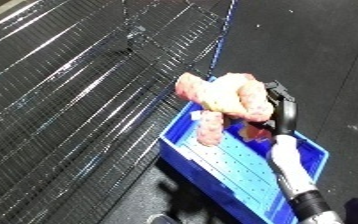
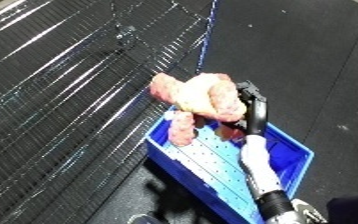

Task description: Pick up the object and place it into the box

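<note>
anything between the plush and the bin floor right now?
Nothing visible. The right hand holds the pink and yellow plush toy above the far end of the blue bin, one limb dangling inside it. The perforated floor below looks bare, apart from something dark red beside the forearm that I cannot identify.

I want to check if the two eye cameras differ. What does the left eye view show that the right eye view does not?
Only the left eye view: almost nothing extra; the scene merely sits further right. Only the right eye view: a pale object at the bottom edge beside the forearm; I cannot tell what it is. Both show the right hand holding the pink and yellow plush toy over the blue bin, beside black wire shelving.
</note>
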`<state>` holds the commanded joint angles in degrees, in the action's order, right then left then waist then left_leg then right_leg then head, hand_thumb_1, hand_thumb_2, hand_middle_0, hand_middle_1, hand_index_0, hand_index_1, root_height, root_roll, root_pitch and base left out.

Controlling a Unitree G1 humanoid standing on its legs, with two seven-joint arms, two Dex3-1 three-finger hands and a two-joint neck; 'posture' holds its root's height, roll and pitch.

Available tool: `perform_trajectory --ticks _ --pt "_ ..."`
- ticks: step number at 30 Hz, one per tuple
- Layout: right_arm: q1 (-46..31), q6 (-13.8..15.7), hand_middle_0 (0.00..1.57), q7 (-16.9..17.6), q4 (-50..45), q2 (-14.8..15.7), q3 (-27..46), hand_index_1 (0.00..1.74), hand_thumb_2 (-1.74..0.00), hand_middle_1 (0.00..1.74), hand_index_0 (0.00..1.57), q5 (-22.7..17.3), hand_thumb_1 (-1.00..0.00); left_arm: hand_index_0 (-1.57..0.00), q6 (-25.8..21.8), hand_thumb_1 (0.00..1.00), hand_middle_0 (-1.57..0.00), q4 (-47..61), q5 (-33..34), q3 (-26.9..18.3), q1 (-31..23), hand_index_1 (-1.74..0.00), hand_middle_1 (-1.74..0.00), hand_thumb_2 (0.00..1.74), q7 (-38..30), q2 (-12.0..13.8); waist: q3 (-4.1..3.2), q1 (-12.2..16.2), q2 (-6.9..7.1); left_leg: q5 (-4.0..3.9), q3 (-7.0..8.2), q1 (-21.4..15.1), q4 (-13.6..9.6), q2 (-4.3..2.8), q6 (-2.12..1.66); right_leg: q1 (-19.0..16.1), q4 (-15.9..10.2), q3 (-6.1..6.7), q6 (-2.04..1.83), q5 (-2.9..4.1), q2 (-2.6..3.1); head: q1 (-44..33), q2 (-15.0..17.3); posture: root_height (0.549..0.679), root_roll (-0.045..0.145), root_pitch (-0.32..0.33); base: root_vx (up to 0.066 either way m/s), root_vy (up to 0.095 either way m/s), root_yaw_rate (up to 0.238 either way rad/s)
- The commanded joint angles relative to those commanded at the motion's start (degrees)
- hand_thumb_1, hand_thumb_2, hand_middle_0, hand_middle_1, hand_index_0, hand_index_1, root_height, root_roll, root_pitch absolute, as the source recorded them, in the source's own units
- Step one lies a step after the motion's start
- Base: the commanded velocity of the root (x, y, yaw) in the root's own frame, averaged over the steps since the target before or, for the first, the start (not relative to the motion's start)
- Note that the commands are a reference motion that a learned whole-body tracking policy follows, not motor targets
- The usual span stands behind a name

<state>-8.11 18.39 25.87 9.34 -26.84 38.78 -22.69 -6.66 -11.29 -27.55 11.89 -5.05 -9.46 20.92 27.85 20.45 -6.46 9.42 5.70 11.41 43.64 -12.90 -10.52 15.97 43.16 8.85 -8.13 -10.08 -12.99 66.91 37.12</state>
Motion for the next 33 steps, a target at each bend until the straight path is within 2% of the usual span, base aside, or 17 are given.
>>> perform_trajectory --ticks 9,15,21,25,28,33 --pt "1.62 1.26 0.47 1.95 8.61 -1.75 2.26 0.52 -0.52 0.52 0.47 -2.77 -0.3 -1.57 -1.79 1.0 -1.57 -0.54 -0.32 0.77 0.36 -1.74 -1.74 1.74 0.51 0.12 -0.54 2.52 -1.24 0.04 1.75 -1.29 -1.59 -0.09 -0.73 -0.35 -1.89 0.76 0.3 0.07 0.15 -1.42 -0.24 0.628 0.121 -0.27 0.013 0.015 -0.114" --pt "2.46 1.68 0.0 2.88 15.12 -2.81 3.54 0.0 0.0 0.0 0.0 -5.16 0.0 -1.57 -2.59 1.0 -1.57 -0.02 -0.06 0.72 0.1 -1.74 -1.74 1.74 0.92 0.73 -1.03 2.21 -1.52 -0.2 2.13 -1.57 -2.8 -0.29 -0.94 -0.35 -2.96 0.55 0.15 -0.23 0.17 -3.3 -0.13 0.632 0.121 -0.25 0.012 0.002 -0.025" --pt "2.43 1.49 0.0 2.58 18.11 -3.1 3.46 0.0 0.0 0.0 0.0 -6.53 0.0 -1.57 -2.91 1.0 -1.57 -0.1 0.39 -0.35 -0.7 -1.74 -1.74 1.74 0.68 0.75 -1.6 1.07 -1.44 -0.44 2.11 -1.96 -4.1 -0.27 -0.96 -0.88 -3.84 0.05 -0.01 -0.55 0.4 -4.96 0.24 0.636 0.117 -0.237 0.016 -0.005 0.018" --pt "2.3 1.07 0.0 0.27 18.07 -3.07 1.53 0.0 0.0 0.0 0.0 -7.76 0.0 -1.57 -2.78 1.0 -1.57 0.1 0.31 -1.58 -1.6 -1.74 -1.74 1.74 0.61 0.67 -1.94 -0.25 -0.95 -0.82 1.84 -2.1 -4.92 -0.37 -0.98 -1.44 -4.49 -0.56 -0.14 -0.59 0.55 -7.38 0.8 0.638 0.111 -0.232 0.011 -0.015 0.049" --pt "2.05 0.56 0.0 -1.35 16.0 -2.5 -0.47 0.0 0.0 0.0 0.0 -6.99 0.0 -1.57 -2.5 1.0 -1.57 0.09 0.38 -2.7 -2.31 -1.74 -1.74 1.74 0.42 0.38 -2.04 -1.29 -0.49 -1.14 1.53 -2.06 -5.31 -0.45 -0.97 -1.7 -4.63 -1.02 -0.24 -0.59 0.6 -8.53 0.9 0.638 0.106 -0.232 -0.001 -0.015 0.095" --pt "2.66 0.4 0.0 -2.06 10.55 -1.03 -2.92 0.0 0.0 0.0 0.0 -5.5 0.0 -1.57 -1.98 1.0 -1.57 0.02 0.31 -3.95 -3.54 -1.74 -1.74 1.74 0.24 0.06 -2.06 -3.35 0.41 -1.55 0.84 -1.78 -5.66 -0.57 -0.83 -2.04 -4.44 -1.81 -0.45 -0.61 0.64 -8.05 1.72 0.637 0.097 -0.234 -0.008 -0.021 0.144"
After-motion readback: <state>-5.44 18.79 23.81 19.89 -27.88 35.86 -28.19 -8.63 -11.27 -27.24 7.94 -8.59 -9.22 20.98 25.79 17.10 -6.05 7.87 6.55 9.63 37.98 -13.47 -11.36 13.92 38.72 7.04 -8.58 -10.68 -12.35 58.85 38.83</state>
